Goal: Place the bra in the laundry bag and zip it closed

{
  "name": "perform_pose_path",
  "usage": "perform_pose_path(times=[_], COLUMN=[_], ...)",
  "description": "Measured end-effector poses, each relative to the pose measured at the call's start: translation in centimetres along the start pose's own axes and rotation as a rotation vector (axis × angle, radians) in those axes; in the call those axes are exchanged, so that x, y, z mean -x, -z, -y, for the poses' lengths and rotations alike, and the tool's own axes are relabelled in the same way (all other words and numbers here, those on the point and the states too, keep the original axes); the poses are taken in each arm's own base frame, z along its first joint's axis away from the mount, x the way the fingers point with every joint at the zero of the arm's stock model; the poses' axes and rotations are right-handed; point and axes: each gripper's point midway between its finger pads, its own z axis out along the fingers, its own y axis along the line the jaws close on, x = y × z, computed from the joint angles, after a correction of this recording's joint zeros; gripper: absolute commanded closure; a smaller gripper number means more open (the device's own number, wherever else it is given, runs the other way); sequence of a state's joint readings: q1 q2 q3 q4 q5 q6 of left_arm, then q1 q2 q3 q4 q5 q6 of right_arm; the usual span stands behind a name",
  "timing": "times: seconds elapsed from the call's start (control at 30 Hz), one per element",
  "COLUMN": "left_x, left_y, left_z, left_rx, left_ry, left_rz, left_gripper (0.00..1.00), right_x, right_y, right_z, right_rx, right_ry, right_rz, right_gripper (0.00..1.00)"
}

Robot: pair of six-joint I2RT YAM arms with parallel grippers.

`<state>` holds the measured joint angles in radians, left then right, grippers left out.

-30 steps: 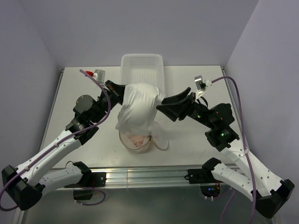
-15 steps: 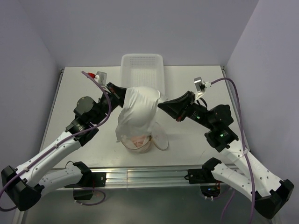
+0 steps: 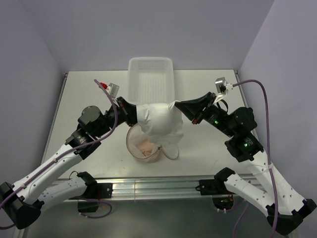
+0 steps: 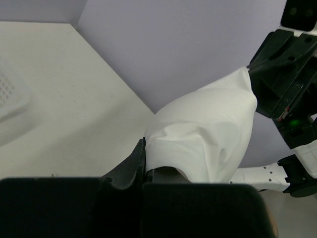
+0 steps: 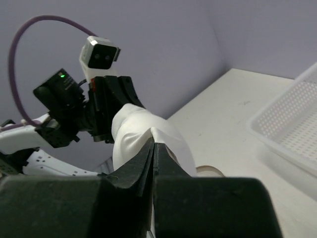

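Since a second ago the bra (image 3: pixel 161 121) has been gathered up. It no longer drapes long over the bag's mouth but hangs as a shorter, wider bundle, shifted toward the right claw's side, and both claws have travelled with it.

It is off the table (image 3: pixel 84 94), slung between the two claws. The left claw (image 3: pixel 136 111) is pinched tight on one edge of the fabric. The right claw (image 3: pixel 181 106) has its fingers pressed together on the opposite edge, which the wrist view shows bunched at the tips.

The bag (image 3: pixel 142 146) sits on the table below the claws, more under the left one. Its round mouth is open and its peach inside shows. Its flap lid (image 3: pixel 171 152) lies out flat on the right claw's side, under the bra's hanging end. From above, the bra's lower edge overlaps the bag's rim, but I cannot tell whether it touches.

The basket (image 3: pixel 150 74) stands beyond the claws at the far edge and plays no part.

As I judge it, only the lift and carry are done. The bra is over the bag but not in it. It has yet to be lowered through the mouth, let go and tucked below the rim. The flap then has to be folded over and the zip run round, and neither has been started.
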<state>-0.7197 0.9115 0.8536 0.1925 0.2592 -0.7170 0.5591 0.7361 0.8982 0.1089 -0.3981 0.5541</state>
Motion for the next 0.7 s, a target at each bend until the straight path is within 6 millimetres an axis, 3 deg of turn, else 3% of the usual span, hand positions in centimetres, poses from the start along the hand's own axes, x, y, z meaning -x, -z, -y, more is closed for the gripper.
perform_pose_path(times=[0.23,0.47,0.53,0.57,0.63,0.67,0.7], left_x=[-2.0,-2.1,-1.8,-1.8,-1.9,-2.0,-2.2], left_y=[0.5,1.0,0.9,0.9,0.7,0.5,0.4], left_z=[-1.6,-1.7,-1.3,-1.3,-1.1,-1.2,-1.3], left_rx=[0.063,0.079,0.059,0.052,0.040,0.040,0.041], left_ry=[0.000,-0.010,-0.004,0.000,0.008,0.015,0.024], left_rz=[-0.082,-0.086,-0.069,-0.063,-0.065,-0.072,-0.079], left_gripper=[1.00,1.00,1.00,1.00,1.00,1.00,1.00], right_x=[-0.2,-1.7,-2.5,-3.0,-3.6,-3.8,-3.8], right_y=[-1.5,-1.5,-1.1,-0.8,-0.4,-0.1,0.1], right_z=[2.7,3.8,3.9,4.1,4.3,4.3,4.3], right_rx=[-0.090,-0.122,-0.120,-0.122,-0.125,-0.128,-0.129], right_ry=[0.006,-0.022,-0.031,-0.036,-0.037,-0.028,-0.020], right_rz=[-0.074,-0.126,-0.132,-0.138,-0.150,-0.156,-0.158], right_gripper=[1.00,1.00,0.89,0.74,0.54,0.37,0.31])
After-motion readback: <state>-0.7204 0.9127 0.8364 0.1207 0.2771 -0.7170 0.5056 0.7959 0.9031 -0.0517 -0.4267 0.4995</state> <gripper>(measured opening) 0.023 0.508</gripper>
